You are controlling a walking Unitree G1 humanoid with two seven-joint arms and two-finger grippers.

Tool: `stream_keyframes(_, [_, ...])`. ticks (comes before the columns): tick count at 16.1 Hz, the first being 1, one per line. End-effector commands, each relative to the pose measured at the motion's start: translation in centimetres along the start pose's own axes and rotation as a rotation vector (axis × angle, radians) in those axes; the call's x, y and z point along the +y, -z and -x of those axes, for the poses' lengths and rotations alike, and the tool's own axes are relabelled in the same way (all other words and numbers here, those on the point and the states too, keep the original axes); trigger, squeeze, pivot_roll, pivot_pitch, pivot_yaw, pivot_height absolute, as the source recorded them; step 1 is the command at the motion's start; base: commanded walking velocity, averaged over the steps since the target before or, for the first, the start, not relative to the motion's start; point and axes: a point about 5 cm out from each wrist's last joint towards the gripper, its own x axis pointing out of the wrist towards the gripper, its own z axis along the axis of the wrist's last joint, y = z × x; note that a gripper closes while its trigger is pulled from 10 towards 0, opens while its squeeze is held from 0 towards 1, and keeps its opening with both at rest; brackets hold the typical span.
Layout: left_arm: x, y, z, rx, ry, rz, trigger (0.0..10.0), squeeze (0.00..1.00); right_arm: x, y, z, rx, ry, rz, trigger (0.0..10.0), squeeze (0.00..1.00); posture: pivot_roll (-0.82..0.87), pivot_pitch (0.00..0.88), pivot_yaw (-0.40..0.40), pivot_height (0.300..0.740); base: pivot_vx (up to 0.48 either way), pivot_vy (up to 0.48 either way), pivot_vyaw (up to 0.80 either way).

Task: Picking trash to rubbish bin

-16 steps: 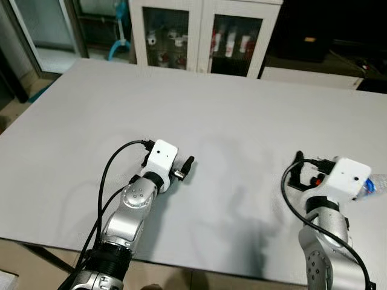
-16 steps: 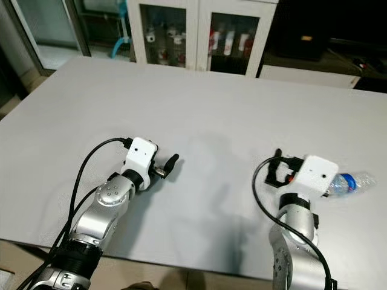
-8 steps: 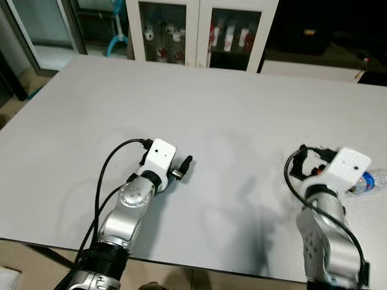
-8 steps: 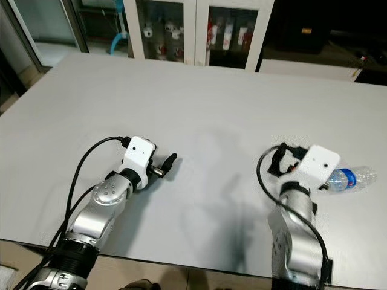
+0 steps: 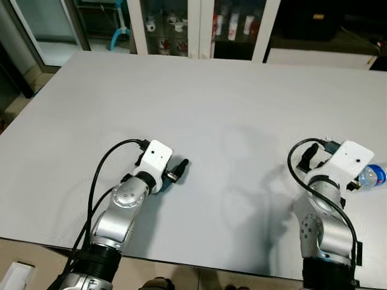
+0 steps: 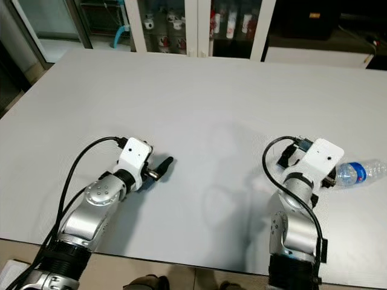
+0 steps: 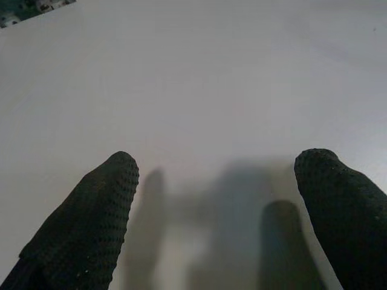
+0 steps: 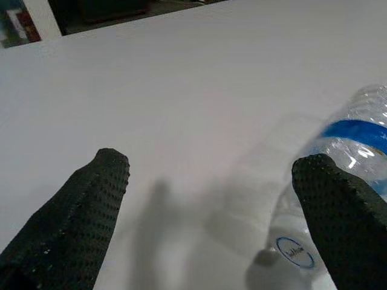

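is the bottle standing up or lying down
Lying down: the bottle rests on its side on the table, cap end toward the open right gripper.

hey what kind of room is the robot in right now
Probably a lab or office rather than a home: a large plain grey table, white glass-door cabinets holding small bottles behind it, and a plastic bottle lying near the right gripper.

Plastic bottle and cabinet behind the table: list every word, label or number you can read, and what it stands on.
Plastic bottle: a blue label band, and a small blue ring mark with lettering in the right wrist view; too blurred to read.
Cabinet: items behind the glass carry red and white labels; too small to read.
No legible text.
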Motion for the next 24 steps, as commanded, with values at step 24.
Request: stream_keyframes(24, [-2.9, -1.8, -3.8, -0.052, 0.119, 0.089, 10.0, 0.0, -3.5, -1.7, 2.9, -0.082, 0.057, 0.108, 10.0, 0.0, 0.1, 0.112, -0.004, 0.74, 0.0, 0.0, -0.4])
